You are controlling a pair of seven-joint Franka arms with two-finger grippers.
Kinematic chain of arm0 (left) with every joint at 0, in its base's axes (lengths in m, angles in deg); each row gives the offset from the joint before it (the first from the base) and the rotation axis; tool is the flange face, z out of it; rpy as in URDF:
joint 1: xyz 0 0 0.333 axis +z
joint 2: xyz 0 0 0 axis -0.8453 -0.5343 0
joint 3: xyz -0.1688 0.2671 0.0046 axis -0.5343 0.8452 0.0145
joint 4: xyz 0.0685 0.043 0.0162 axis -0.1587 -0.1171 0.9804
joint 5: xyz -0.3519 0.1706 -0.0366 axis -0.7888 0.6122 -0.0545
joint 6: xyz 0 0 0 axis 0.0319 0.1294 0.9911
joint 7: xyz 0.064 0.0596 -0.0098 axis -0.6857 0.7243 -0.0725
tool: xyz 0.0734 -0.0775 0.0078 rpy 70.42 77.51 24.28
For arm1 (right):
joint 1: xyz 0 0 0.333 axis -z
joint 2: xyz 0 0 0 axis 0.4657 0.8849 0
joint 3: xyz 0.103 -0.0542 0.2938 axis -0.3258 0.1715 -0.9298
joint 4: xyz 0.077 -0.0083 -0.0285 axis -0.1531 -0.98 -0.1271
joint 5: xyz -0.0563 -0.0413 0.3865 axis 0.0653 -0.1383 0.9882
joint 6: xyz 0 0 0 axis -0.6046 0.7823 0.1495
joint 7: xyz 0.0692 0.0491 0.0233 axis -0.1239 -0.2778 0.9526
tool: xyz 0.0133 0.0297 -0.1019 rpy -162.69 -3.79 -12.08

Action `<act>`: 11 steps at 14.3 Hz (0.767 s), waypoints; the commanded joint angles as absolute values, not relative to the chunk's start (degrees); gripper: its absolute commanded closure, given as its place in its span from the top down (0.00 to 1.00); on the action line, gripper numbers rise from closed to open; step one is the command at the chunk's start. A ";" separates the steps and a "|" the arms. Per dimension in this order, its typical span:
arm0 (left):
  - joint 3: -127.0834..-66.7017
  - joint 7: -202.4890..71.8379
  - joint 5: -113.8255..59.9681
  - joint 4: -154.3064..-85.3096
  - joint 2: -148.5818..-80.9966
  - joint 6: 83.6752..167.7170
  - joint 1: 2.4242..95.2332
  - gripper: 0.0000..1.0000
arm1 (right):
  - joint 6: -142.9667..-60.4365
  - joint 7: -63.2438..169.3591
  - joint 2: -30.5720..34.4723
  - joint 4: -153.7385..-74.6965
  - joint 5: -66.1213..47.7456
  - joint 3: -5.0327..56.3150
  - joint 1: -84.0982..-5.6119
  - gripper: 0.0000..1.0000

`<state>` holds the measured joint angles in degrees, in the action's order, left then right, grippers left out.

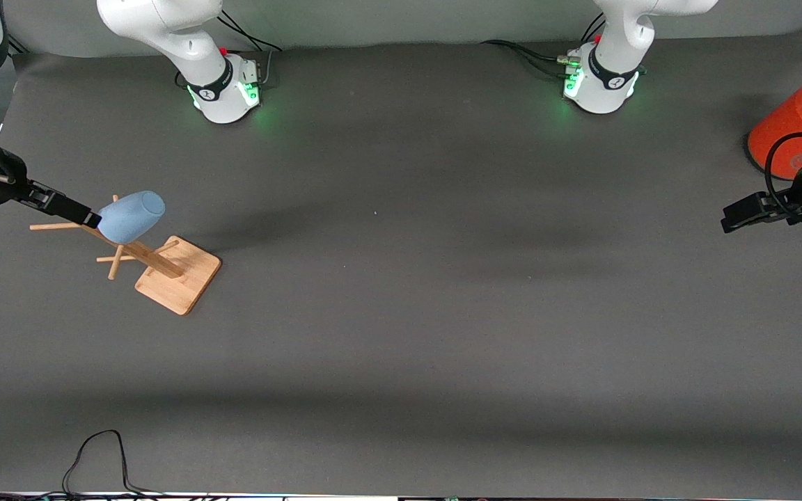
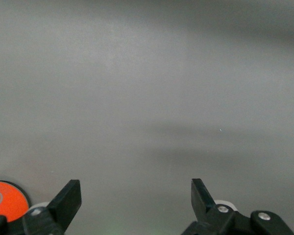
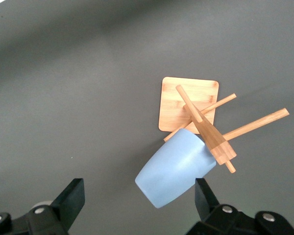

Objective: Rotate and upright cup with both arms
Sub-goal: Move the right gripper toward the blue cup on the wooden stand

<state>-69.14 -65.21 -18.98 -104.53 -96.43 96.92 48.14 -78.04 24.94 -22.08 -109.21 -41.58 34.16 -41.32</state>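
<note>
Now hanging on rack [image 1: 164, 268]: cup [image 1: 131, 216] | right gripper [image 3: 139, 203] gaping wide just above cup | left gripper [image 2: 136, 198] gaping, waiting beside can [image 1: 794, 125]

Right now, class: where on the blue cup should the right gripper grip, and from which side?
Probably across the cup's rounded closed end, approaching from there. It hangs mouth-first on a peg of the wooden rack, base pointing at the open right gripper.

- A wooden peg stand [image 1: 178, 278] is set toward the right arm's end of the table.
- An orange can [image 1: 798, 125] is seen well apart from the stand, at the left arm's end.
</note>
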 commanded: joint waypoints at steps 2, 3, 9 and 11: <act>-68.72 -66.33 -19.61 -104.73 -95.85 96.25 47.77 1.00 | -78.28 25.09 -22.83 -109.15 -42.25 34.52 -42.00 1.00; -68.72 -66.33 -19.61 -104.73 -95.85 96.33 47.77 1.00 | -78.28 25.00 -22.83 -109.15 -42.25 34.52 -42.00 1.00; -68.72 -66.68 -19.61 -104.82 -95.85 96.07 47.86 1.00 | -77.40 11.59 -23.09 -112.30 -38.57 35.31 -41.82 1.00; -68.72 -66.68 -19.61 -104.82 -95.85 96.16 47.86 1.00 | -77.40 6.56 -23.53 -114.59 -37.95 35.31 -41.82 1.00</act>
